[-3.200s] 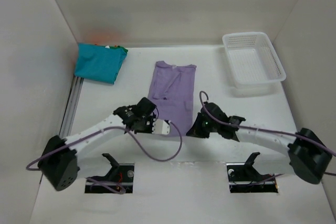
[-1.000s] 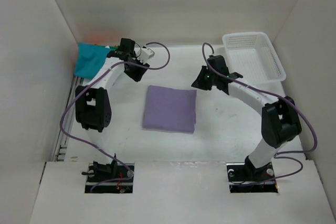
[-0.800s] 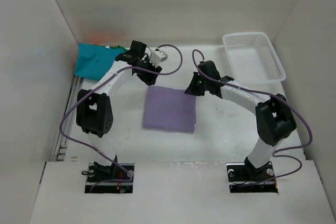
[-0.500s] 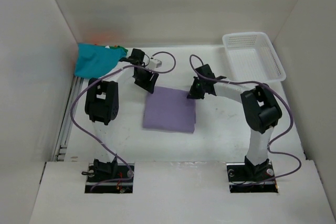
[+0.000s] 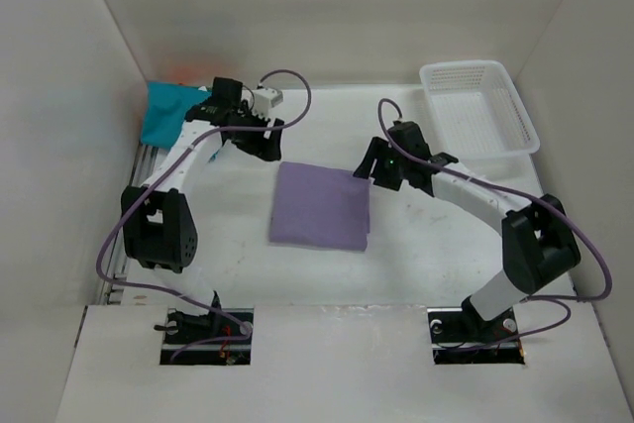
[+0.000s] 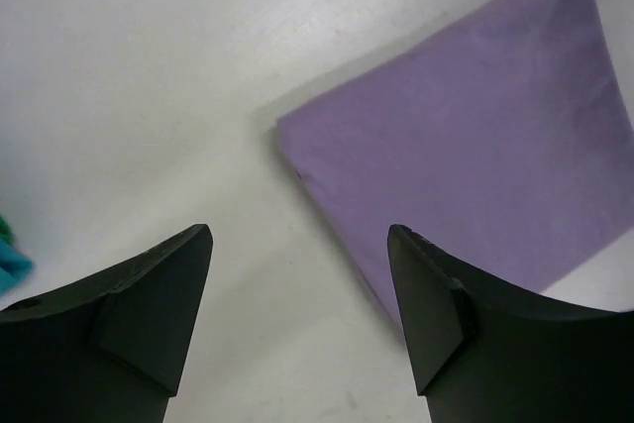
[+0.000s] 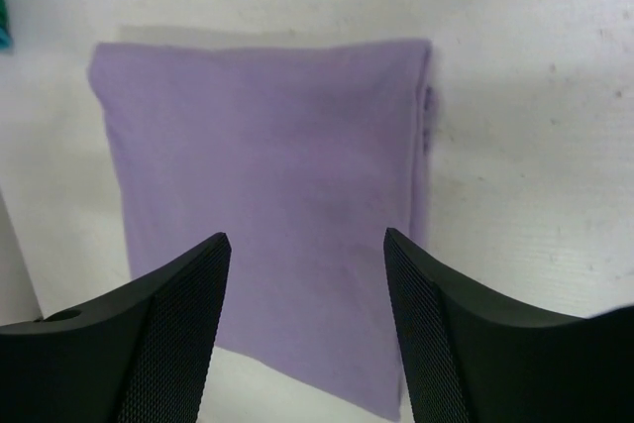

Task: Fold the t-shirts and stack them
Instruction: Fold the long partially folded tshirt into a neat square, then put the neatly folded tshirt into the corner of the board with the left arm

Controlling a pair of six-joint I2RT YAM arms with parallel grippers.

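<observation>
This is a robotics lab test cell — a boxed-in bench. Plain white panels [image 5: 327,7] wall a white table [image 5: 436,245] on three sides. Two arms, left [image 5: 188,158] and right [image 5: 466,191], stand bolted in cut-outs at its near edge, wiring bare there and purple cables [image 5: 287,72] looping loose. A metal rail [image 5: 139,170] runs down the left side — a folded shirt [image 5: 320,207] and a plastic basket [image 5: 464,66] lie on the table.

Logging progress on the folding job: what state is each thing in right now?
purple shirt: folded into a rectangle, lying flat, not held.
teal shirt: lying in the far left corner, partly hidden.
basket: upright, empty.
left gripper: open, empty.
right gripper: open, empty.
</observation>
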